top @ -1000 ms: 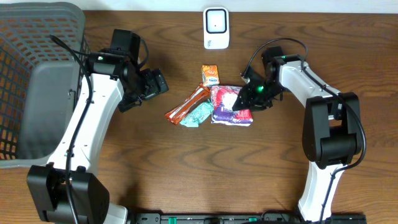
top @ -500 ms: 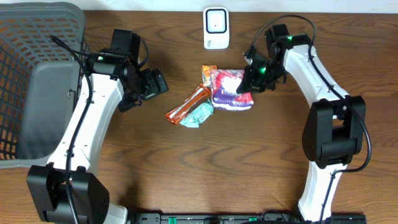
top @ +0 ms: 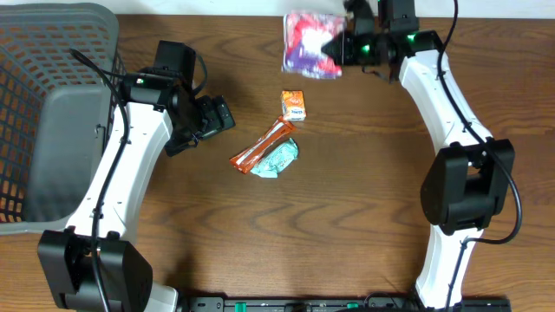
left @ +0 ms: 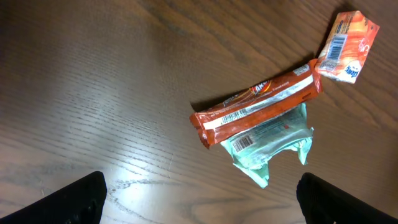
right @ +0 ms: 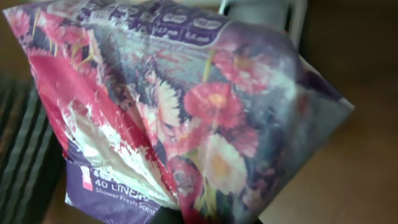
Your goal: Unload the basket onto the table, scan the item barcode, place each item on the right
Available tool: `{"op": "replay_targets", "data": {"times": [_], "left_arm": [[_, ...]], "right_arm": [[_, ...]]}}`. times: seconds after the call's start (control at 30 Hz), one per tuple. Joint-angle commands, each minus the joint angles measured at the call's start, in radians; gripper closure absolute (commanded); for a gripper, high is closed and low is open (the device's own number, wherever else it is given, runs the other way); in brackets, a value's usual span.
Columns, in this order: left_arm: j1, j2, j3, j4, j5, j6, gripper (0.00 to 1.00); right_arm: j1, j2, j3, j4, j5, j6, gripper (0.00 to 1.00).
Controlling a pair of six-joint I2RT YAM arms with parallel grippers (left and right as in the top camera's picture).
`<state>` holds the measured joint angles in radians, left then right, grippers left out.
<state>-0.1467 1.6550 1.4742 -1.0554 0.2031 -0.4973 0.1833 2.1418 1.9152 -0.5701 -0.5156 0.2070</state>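
My right gripper [top: 345,45] is shut on a floral purple-and-pink liner pack [top: 308,39], holding it in the air at the far edge of the table. The pack [right: 186,106] fills the right wrist view and covers most of my right gripper [right: 205,214]. From overhead the pack hides the white scanner; a pale grey shape [right: 261,12] shows behind the pack's top edge. My left gripper [top: 221,117] stands open above bare wood, left of the remaining items. In the left wrist view my left gripper [left: 199,199] has nothing between its fingers.
Three items lie mid-table: a small orange pack [top: 293,105] [left: 347,38], a red-orange bar [top: 262,146] [left: 258,102] with its barcode up, and a mint green packet [top: 277,160] [left: 270,140] beneath it. A grey basket [top: 52,52] fills the far left.
My right gripper closed on the liner pack and carried it from the pile to the table's far edge, over the scanner. The left arm has not moved.
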Motion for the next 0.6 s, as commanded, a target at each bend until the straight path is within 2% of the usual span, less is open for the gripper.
{"op": "replay_targets", "data": {"times": [0.0,0.07,0.3,0.57], "left_arm": [[0.002,0.006,0.011,-0.006,-0.011,0.006,0.02],[0.002,0.006,0.011,-0.006,-0.011,0.006,0.02],[0.002,0.006,0.011,-0.006,-0.011,0.006,0.02],[0.002,0.006,0.011,-0.006,-0.011,0.006,0.02]], "right_arm": [[0.034,-0.008,0.013,0.075,0.214,0.139,0.99],[0.049,0.000,0.013,0.150,0.264,0.187,0.99],[0.086,0.085,0.013,0.373,0.246,0.401,0.99],[0.078,0.132,0.013,0.395,0.225,0.393,0.99]]}}
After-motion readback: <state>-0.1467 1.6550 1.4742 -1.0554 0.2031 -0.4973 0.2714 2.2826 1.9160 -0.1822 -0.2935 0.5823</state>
